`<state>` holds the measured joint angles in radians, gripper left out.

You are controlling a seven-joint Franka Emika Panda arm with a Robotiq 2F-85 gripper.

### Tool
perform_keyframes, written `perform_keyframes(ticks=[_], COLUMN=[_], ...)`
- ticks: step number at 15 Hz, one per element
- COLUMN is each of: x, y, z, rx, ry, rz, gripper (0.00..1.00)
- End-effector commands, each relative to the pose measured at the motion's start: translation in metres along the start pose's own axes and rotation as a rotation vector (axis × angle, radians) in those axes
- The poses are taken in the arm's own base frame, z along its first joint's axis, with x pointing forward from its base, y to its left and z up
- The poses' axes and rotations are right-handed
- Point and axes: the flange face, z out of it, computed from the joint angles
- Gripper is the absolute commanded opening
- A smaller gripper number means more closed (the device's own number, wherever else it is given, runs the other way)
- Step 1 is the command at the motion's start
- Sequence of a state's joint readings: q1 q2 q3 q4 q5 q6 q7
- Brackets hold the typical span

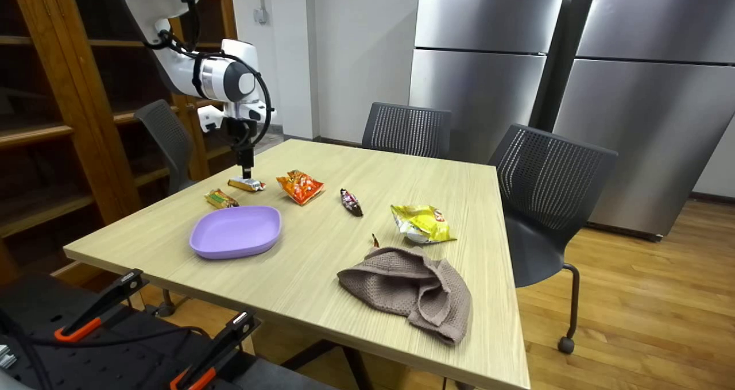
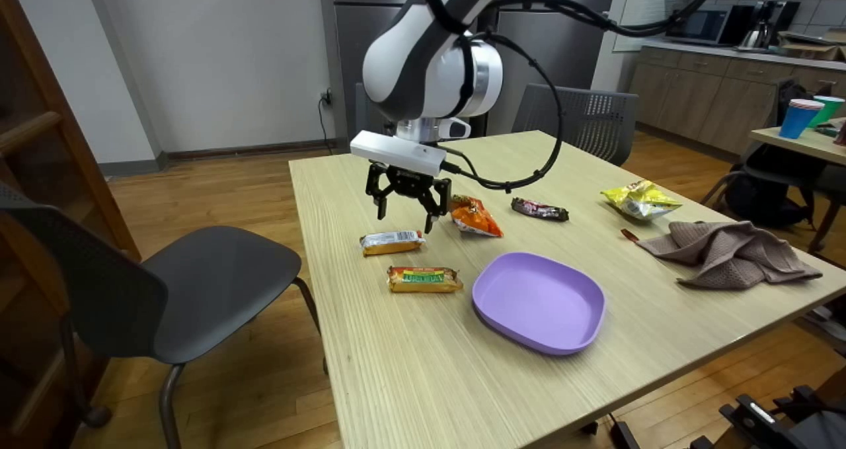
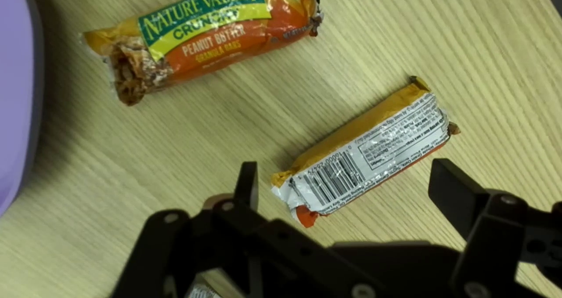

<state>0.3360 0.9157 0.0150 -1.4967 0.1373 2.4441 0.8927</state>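
My gripper stands open above the table, with nothing between its fingers. Just below it lies a granola bar with its silver barcode side up, slanted across the gap in the wrist view. The same bar shows under the gripper in an exterior view. Beside it rests a second granola bar, green and orange label up. A shallow purple plate sits near both bars, and its edge enters the wrist view at left. Nearby is an orange snack bag.
Farther along the table lie a dark wrapped bar, a yellow chip bag and a crumpled brown cloth. A small reddish piece pokes out by the cloth. Chairs stand around the table.
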Motion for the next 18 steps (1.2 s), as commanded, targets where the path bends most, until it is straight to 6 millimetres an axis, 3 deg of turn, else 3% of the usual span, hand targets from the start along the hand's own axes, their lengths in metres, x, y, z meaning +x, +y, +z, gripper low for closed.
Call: perform_keyframes(ticks=[1,18], x=[0.006,0.006], y=[-0.013,-0.032], z=[0.007,0.037], rx=[0.017,0.037], ry=[-0.012,-0.047], rz=[0.08,0.189], gripper=[1.0,1.0])
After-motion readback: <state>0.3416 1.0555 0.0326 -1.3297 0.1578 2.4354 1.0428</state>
